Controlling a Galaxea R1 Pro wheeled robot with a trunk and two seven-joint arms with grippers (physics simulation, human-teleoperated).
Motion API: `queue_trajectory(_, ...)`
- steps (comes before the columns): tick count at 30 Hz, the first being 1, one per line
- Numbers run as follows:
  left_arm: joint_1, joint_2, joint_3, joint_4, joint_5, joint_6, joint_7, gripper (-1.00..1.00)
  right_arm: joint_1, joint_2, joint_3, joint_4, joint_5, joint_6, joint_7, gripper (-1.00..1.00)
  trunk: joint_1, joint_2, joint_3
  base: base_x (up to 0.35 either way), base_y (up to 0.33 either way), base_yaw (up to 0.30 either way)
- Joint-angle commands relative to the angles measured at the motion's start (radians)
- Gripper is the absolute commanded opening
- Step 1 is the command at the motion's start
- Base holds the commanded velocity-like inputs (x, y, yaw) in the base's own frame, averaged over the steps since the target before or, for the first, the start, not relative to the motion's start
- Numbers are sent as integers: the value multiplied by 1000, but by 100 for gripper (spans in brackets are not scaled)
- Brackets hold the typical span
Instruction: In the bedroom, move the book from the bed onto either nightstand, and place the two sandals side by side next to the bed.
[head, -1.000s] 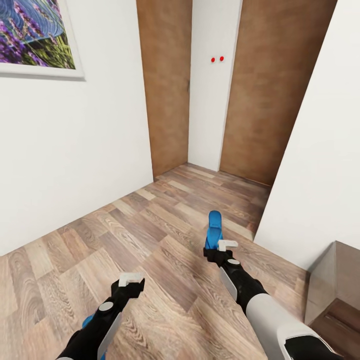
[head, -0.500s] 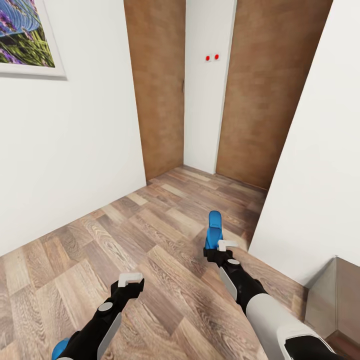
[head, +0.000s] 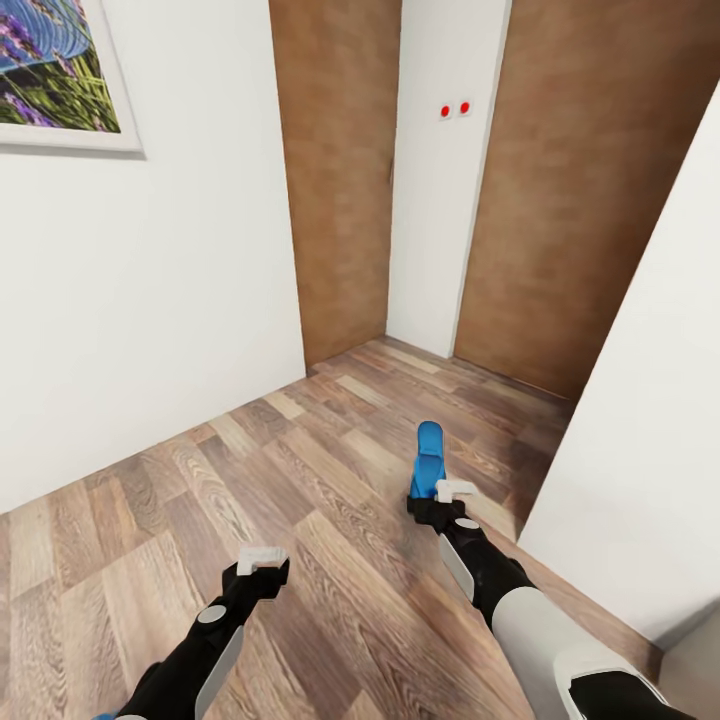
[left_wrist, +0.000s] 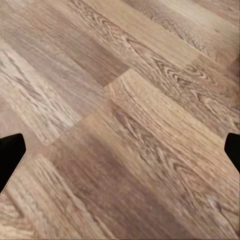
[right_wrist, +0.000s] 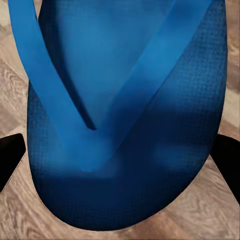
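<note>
— Ahead of the robot, what is there?

— Wood-plank floor (head: 300, 500) running to a white-walled corner with two brown doors (head: 335, 170), a framed lavender picture (head: 50, 75) on the wall at left. No bed, book or nightstand in sight, so it is probably in transit.

— And the sandals?

— One blue sandal (head: 429, 460) juts forward from the right gripper (head: 447, 493), clamped at one end, sole clear of the floor (likely for carrying). Its wrist camera shows the sandal's V-strap (right_wrist: 95, 130) close up.

— The left gripper (head: 262, 557)?

— Spread wide, holding nothing; bare planks lie between its fingertips (left_wrist: 11, 155).
</note>
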Motion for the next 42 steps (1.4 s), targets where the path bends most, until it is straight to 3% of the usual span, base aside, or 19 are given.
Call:
queue_trajectory(1,0,1,-5,-2,10,5,7,100,0,-1,8,-3,-11,5,-8,-100,0,0,-1,321,-86,100)
queue_trajectory(30,0,2,-2,-2,16,0,7,100,0,-2,8,-3,-9,6,-8,-100,0,0,-1,327,-44,165)
queue_trajectory(42,0,0,-1,-2,17,-1,8,100,0,-3,8,-3,-9,6,-8,-100,0,0,-1,102,-86,176)
